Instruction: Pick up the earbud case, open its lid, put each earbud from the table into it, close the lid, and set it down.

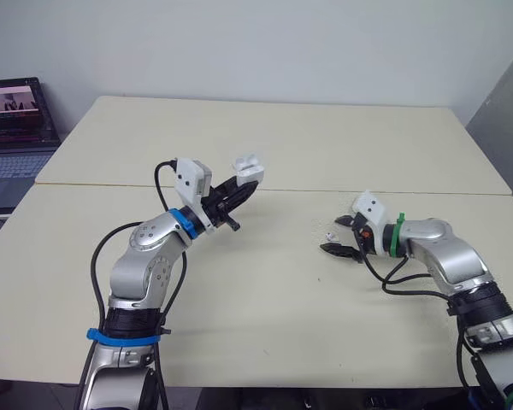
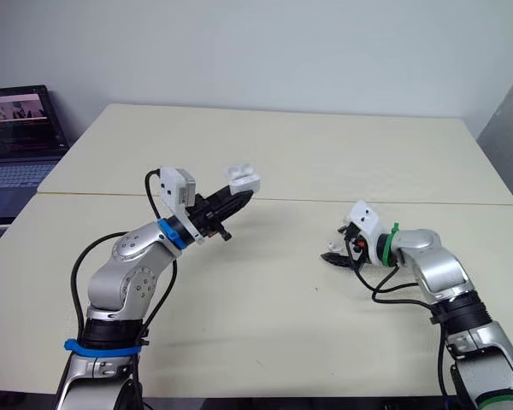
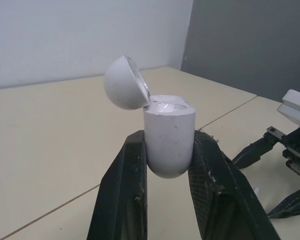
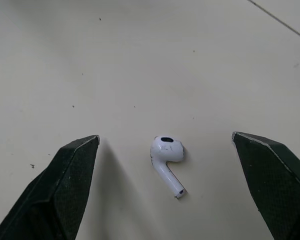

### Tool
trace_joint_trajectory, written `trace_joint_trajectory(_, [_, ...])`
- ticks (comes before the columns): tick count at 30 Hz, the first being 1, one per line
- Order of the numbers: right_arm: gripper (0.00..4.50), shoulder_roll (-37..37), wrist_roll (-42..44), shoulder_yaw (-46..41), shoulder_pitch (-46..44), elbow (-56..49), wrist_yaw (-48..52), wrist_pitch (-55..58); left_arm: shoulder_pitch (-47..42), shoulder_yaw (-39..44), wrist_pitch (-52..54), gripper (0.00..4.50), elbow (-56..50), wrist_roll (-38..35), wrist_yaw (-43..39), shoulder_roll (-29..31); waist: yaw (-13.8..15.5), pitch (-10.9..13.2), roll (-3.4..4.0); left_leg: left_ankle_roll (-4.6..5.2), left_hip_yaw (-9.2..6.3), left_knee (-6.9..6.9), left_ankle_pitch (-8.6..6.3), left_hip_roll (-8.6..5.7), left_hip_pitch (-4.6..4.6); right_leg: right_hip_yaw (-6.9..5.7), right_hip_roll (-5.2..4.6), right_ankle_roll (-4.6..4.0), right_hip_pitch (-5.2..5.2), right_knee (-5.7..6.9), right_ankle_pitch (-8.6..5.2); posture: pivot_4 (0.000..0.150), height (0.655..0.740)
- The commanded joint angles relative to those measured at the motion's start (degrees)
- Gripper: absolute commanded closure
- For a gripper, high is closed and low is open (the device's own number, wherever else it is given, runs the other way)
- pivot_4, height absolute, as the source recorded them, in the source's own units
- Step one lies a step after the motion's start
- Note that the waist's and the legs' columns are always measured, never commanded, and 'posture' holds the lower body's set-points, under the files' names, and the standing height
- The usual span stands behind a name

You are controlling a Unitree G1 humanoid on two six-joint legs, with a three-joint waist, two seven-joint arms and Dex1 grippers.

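Right wrist view: the earbud (image 4: 167,150) lies on the table (image 4: 140,60) midway between my right gripper's (image 1: 339,236) wide-spread fingers, which touch nothing. Farther off at ten o'clock, my left gripper (image 1: 239,191) clamps the earbud case (image 3: 169,145), lid (image 3: 122,82) open, above the table.

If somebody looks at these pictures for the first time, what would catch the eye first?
Probably the white earbud case, lid open, held above the table by the left gripper. Then the single earbud lying on the table between the wide-open fingers of the right gripper.
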Motion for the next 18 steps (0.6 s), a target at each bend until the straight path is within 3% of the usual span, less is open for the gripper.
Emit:
trace_joint_trajectory(1, [0.4,0.6,-1.7,-0.5,0.6,-0.6,-1.0,-0.9,0.0,0.3,-0.4,3.77,-3.3,-1.0,0.6,-0.1,0.0,0.0,0.0,0.0,0.0,0.0,0.0,0.01,0.0,-0.01,0.0,0.0,0.0,0.0,0.0,0.15,0.74])
trace_joint_trajectory(2, [0.56,0.7,-2.1,-0.4,0.9,-0.6,-1.2,-0.9,0.0,0.3,-0.3,3.77,-3.3,-1.0,0.6,0.0,0.0,0.0,0.0,0.0,-0.01,-0.01,0.0,0.01,0.0,-0.01,0.0,0.0,0.0,0.0,0.0,0.15,0.74])
trace_joint_trajectory(7, [2.22,0.3,-3.8,-0.5,2.1,-0.8,-1.8,-0.9,-0.4,0.0,-0.4,3.77,-3.0,-1.2,0.5,0.1,0.0,0.0,0.0,0.0,-0.03,0.0,0.0,0.0,0.04,-0.03,0.0,0.0,0.05,0.0,0.0,0.15,0.74])
trace_joint_trajectory(11, [3.8,-0.1,-3.3,-1.1,2.6,-1.8,-1.4,-0.6,-1.2,-0.2,-1.2,3.77,-1.8,-0.8,0.2,-0.1,0.0,0.0,-0.01,-0.01,0.0,0.05,0.01,-0.01,0.11,0.01,0.0,0.06,0.12,0.0,0.03,0.15,0.74])
trace_joint_trajectory(13, [4.1,-0.6,-3.0,-1.4,2.8,-2.5,-1.1,-0.1,-1.5,-0.2,-1.5,3.77,-1.2,-0.7,0.1,-0.2,0.0,0.0,-0.01,-0.01,0.0,0.05,0.02,-0.01,0.15,0.01,0.0,0.07,0.16,0.0,0.04,0.15,0.74])
trace_joint_trajectory(15, [4.1,-2.3,-2.5,-1.9,3.2,-3.8,0.4,0.6,-1.6,-0.4,-1.8,3.77,-1.0,-0.6,0.2,-0.5,0.0,0.0,-0.01,0.0,0.0,0.05,0.02,-0.01,0.18,0.01,0.0,0.08,0.18,0.0,0.04,0.15,0.74])
trace_joint_trajectory(18, [4.1,-10.2,-2.1,-2.6,5.2,-8.3,7.2,-0.4,-1.1,-0.5,-2.6,3.77,-0.9,-0.4,0.5,-1.1,0.8,0.0,0.01,0.0,0.0,0.04,0.02,-0.05,0.16,0.02,-0.02,0.08,0.19,-0.05,0.04,0.15,0.74])
